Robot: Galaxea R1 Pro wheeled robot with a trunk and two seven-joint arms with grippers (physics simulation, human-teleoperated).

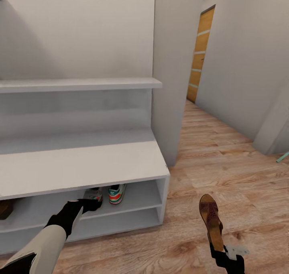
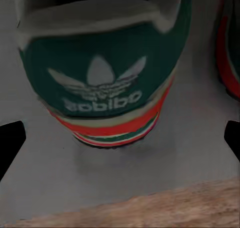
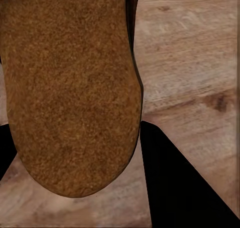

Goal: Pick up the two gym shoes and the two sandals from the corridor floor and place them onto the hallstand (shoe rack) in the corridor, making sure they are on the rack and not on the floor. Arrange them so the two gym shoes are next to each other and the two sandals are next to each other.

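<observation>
The two gym shoes, white with green and red-orange heels, stand side by side on the upper open shelf of the white hallstand (image 1: 100, 161), one (image 1: 93, 194) left of the other (image 1: 117, 193). My left gripper (image 1: 90, 205) is open just behind the left shoe's heel (image 2: 102, 72); its fingers (image 2: 11, 148) are spread wide and touch nothing. My right gripper (image 1: 223, 250) is shut on a brown sandal (image 1: 210, 218), held above the corridor floor (image 1: 224, 173) to the right of the rack. Up close, the sandal (image 3: 70, 87) sits between the dark fingers (image 3: 175, 183). A brown shape (image 1: 5, 209) on the shelf's far left may be the other sandal.
A white wall shelf (image 1: 80, 84) runs above the bench top. A white wall column (image 1: 176, 73) stands at the rack's right end. The corridor runs on past it to an orange wooden door (image 1: 199, 53). A teal object (image 1: 283, 157) pokes in at the right edge.
</observation>
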